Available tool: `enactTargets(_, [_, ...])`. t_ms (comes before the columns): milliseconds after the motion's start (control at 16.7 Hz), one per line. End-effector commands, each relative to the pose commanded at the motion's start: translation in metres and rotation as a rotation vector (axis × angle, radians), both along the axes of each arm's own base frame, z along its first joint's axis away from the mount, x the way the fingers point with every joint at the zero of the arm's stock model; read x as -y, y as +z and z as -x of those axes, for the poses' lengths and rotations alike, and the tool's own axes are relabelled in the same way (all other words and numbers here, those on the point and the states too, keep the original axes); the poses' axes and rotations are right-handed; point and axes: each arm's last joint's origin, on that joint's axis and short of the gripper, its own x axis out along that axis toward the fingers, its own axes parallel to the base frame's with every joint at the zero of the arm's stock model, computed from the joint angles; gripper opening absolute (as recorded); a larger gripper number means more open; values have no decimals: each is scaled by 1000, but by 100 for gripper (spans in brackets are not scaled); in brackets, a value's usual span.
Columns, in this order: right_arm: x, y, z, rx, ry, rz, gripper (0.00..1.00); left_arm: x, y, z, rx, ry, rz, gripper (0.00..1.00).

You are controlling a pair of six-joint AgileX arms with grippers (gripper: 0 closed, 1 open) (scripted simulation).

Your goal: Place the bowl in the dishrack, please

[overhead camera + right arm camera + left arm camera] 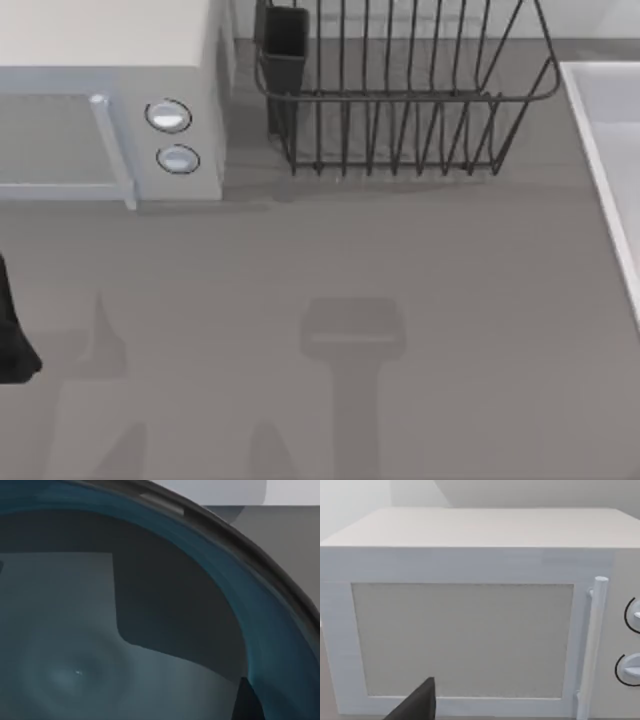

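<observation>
While the bowl [100, 645] looms right under the right wrist camera, dishrack [400, 100] at twelve o'clock, white microwave [110, 110] at ten; finger states: cannot tell.

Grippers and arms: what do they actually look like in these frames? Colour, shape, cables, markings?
Little to go on. The left arm is a matte black, blocky shape at the top view's left edge. A left gripper finger is a black wedge tapering to a point. A dark sliver of a right gripper finger shows against the bowl. No cables or markings visible.
</observation>
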Motion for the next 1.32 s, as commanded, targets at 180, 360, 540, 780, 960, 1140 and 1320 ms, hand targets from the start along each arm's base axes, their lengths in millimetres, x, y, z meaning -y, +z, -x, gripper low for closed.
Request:
enactTargets(180, [3, 8, -3, 0, 2, 0, 0, 0, 0, 0, 0, 0, 0, 100])
enactTargets(360, [12, 41, -13, 4, 8, 3, 0, 0, 0, 0, 0, 0, 0, 100])
enactTargets(540, [15, 90, -18, -16, 9, -13, 0, 0, 0, 0, 0, 0, 0, 100])
enactTargets(780, [10, 158, -10, -30, 3, -24, 0, 0, 0, 0, 0, 0, 0, 100])
enactTargets(960, [2, 193, -2, -7, 1, -5, 0, 0, 0, 0, 0, 0, 0, 100])
enactTargets(1140, [0, 200, 0, 0, 0, 0, 0, 0, 0, 0, 0, 0, 0, 100])
enactTargets(1320, [0, 199, -1, -2, 2, -2, 0, 0, 0, 0, 0, 0, 0, 100])
